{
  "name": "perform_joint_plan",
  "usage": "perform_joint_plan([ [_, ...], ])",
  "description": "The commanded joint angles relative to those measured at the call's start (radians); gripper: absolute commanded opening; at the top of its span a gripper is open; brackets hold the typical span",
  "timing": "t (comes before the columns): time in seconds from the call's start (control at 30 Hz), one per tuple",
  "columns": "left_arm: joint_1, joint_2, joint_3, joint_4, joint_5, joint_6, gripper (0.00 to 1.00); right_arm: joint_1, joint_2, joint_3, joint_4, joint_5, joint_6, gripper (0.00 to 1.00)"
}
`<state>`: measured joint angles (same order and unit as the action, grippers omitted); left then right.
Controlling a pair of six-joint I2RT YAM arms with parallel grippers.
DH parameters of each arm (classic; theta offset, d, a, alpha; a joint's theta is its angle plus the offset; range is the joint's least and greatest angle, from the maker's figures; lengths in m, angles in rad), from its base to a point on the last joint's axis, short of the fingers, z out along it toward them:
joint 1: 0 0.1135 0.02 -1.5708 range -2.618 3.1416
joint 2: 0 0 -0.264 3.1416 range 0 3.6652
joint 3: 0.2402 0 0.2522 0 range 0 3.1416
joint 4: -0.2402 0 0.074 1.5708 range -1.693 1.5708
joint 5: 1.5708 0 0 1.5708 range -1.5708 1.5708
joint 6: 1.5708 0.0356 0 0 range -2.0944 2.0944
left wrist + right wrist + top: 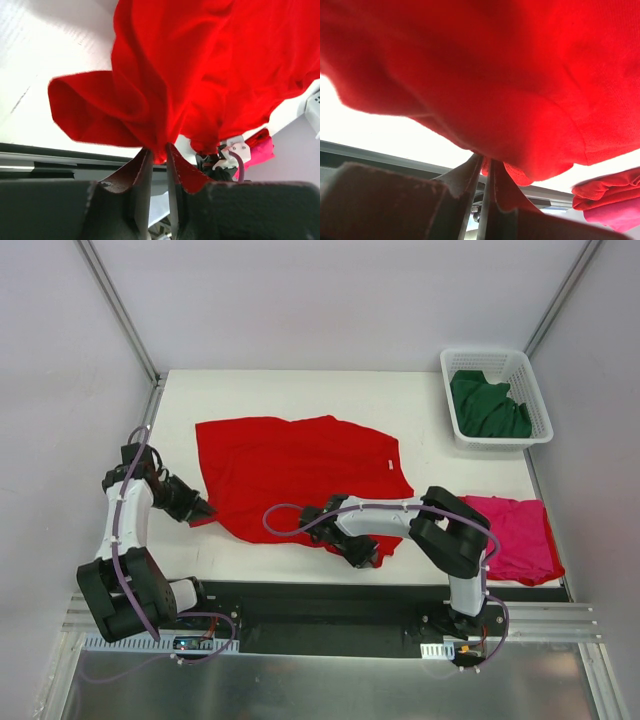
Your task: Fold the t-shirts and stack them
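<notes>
Top view. White lattice basket (532,368) sits at the upper right of the table (300,390), against the far right corner. In it is the dark green t-shirt (487,405), crumpled and unfolded, covering most of the basket floor and lying below the rim.

The red t-shirt (300,470) is spread across the middle of the table, mostly flat, with its collar toward the right of the frame. Its lower edge is rumpled and drawn up at two places, one for each gripper.

The left gripper (203,508) is at the shirt's lower-left corner, at mid-left of the frame. In the left wrist view the fingers stand nearly together, with a gathered bunch of red cloth pinched between their tips. The fabric fans upward from that pinch, and a loose fold hangs to the left.

The right gripper (362,555) is at the shirt's lower-right edge, centre-bottom of the table. In the right wrist view its fingers are pressed close on a hem of the red cloth. The shirt hangs over the lens and fills the upper frame.

The magenta t-shirt (520,535) lies at the lower right of the table, beside the right arm. It is laid in a compact, roughly rectangular shape, outside the basket and apart from the red shirt. Whether it is neatly folded I cannot tell.
</notes>
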<state>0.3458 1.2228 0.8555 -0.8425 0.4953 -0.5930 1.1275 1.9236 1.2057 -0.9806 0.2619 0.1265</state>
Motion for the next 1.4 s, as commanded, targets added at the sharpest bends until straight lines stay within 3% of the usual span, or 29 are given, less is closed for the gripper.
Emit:
perform_joint_plan([
  [0.0,-0.007,-0.020,0.054,-0.118,-0.096,0.064,0.21,0.006,-0.008,-0.038,0.022,-0.039,0.015,0.01],
  [0.07,-0.007,-0.025,0.045,-0.125,-0.112,0.071,0.47,0.009,-0.012,-0.043,0.023,-0.041,0.018,0.01],
  [0.1,-0.007,-0.028,0.042,-0.132,-0.118,0.078,0.66,0.009,-0.014,-0.044,0.025,-0.039,0.016,0.01],
  [0.13,-0.007,-0.034,0.040,-0.132,-0.135,0.078,0.98,0.009,-0.015,-0.047,0.026,-0.042,0.016,0.01],
  [0.4,-0.005,0.012,0.117,-0.171,-0.300,0.145,0.99,0.025,-0.012,-0.054,0.029,-0.049,0.015,0.01],
  [0.6,-0.007,0.004,0.004,-0.168,-0.319,0.160,0.99,0.034,-0.017,-0.075,0.049,-0.061,0.027,0.01],
  [0.8,0.004,0.061,0.062,-0.165,-0.372,0.209,0.99,0.038,-0.020,-0.084,0.069,-0.069,0.038,0.01],
  [1.37,0.002,0.337,0.111,-0.038,-0.204,0.164,0.99,0.035,-0.066,-0.077,0.068,-0.072,0.027,0.01],
])
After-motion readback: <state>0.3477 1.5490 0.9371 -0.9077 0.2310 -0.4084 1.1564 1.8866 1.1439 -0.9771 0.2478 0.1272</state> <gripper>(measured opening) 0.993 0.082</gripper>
